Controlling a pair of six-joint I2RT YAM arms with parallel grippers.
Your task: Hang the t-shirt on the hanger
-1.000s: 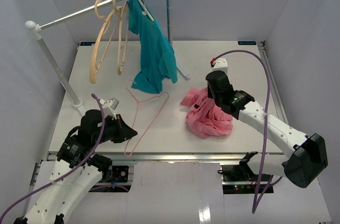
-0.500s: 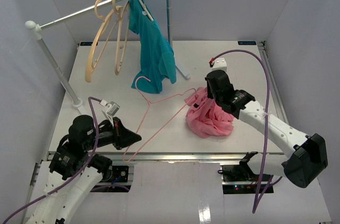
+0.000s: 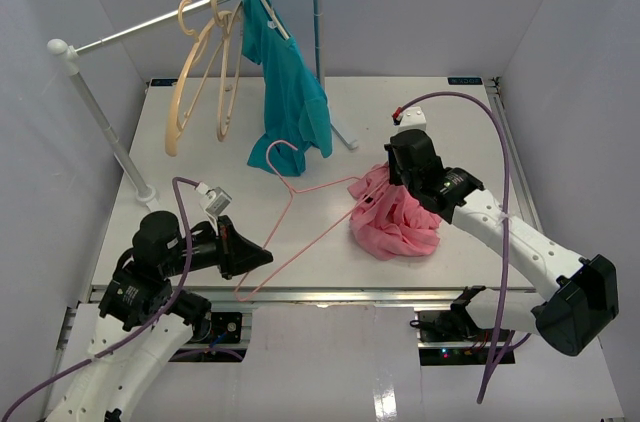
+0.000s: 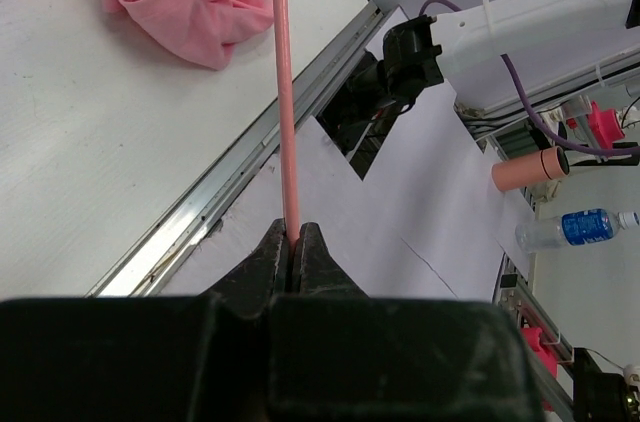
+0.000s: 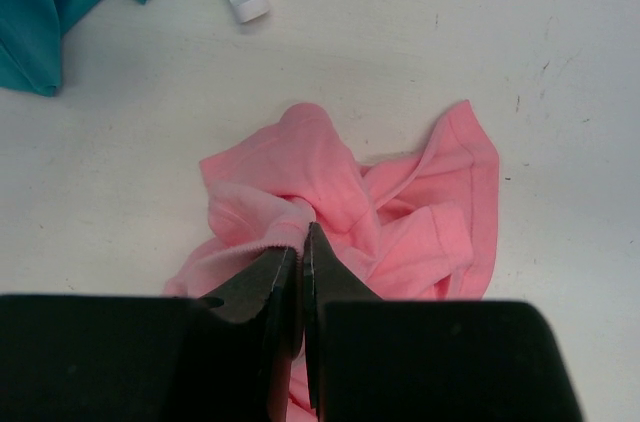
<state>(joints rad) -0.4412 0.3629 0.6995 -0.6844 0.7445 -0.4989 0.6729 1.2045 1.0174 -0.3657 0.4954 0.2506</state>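
The left gripper [image 4: 293,242] is clenched on the thin pink wire hanger [image 4: 284,92] at the table's [image 3: 470,132] front edge. The right gripper [image 5: 303,247] grips the crumpled salmon-pink fabric t-shirt [image 3: 400,227].

Materials as I read them from here. The t-shirt [image 5: 330,172] is soft matt cloth, creased, with stitched hems. The hanger [image 4: 284,92] is a thin smooth rod with a faint sheen; plastic or coated wire, I cannot tell. The bench [image 5: 520,32] is white, matt and lightly scuffed. The left claw [image 4: 292,252] and right claw [image 5: 302,272] look like matt black plastic. The teal shirt [image 3: 295,102] is matt cloth. The tan hangers [image 3: 173,137] look like smooth wood.
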